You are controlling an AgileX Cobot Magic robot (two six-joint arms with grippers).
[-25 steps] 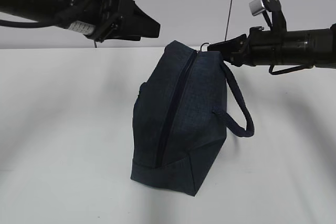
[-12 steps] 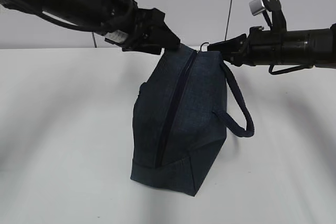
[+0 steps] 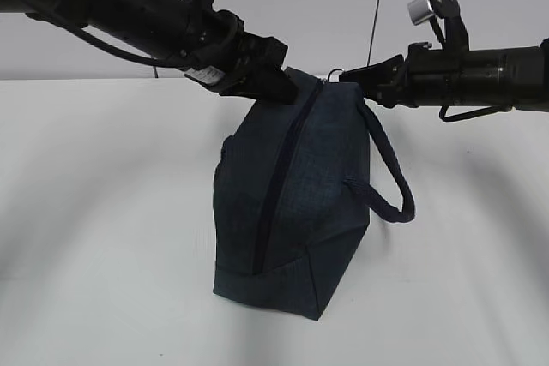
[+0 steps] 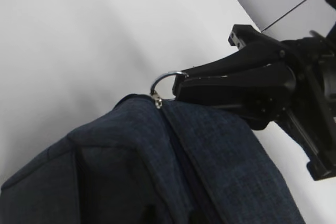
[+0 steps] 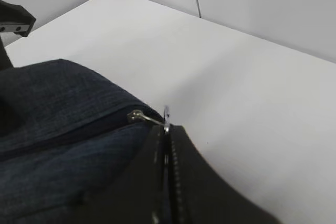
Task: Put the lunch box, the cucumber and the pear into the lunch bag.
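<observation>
Lunch bag (image 3: 296, 203) stands zipped on the white counter (image 3: 103, 212). Right gripper (image 5: 167, 129) is clamped on its zipper ring (image 4: 164, 81); left gripper (image 3: 279, 87) presses the bag's top corner, grip unclear.

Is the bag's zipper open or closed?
Closed. On the lunch bag the zipper runs shut along its full length, its slider and ring pull at the top end.
</observation>
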